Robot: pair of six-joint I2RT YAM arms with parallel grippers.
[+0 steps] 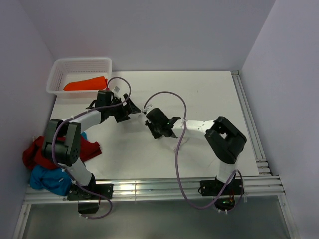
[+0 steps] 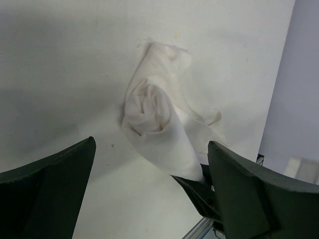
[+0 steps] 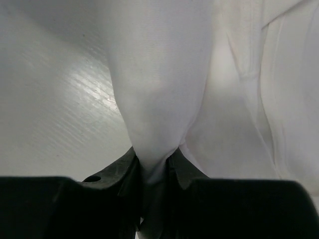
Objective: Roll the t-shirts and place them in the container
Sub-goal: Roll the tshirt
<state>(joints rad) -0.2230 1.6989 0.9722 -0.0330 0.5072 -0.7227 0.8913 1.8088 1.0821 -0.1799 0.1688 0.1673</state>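
A white t-shirt (image 2: 154, 129), crumpled in a loose bunch, lies on the white table between my two grippers. Only its plain white cloth shows. My left gripper (image 2: 152, 144) is open, its dark fingers (image 2: 50, 194) wide on either side of the bunch's near end and not touching it. My right gripper (image 3: 154, 162) is shut on a pinched fold of the white t-shirt (image 3: 159, 89), at the bunch's end. An orange t-shirt (image 1: 85, 83) lies rolled in the basket. A dark red t-shirt (image 1: 34, 153) and a blue t-shirt (image 1: 47, 179) lie crumpled at the table's left edge.
The white perforated basket (image 1: 60, 69) stands at the back left corner. Both arms meet near the table's middle, left gripper (image 1: 130, 107) facing right gripper (image 1: 149, 118). Purple cables loop over the arms. Walls close in the left, back and right sides.
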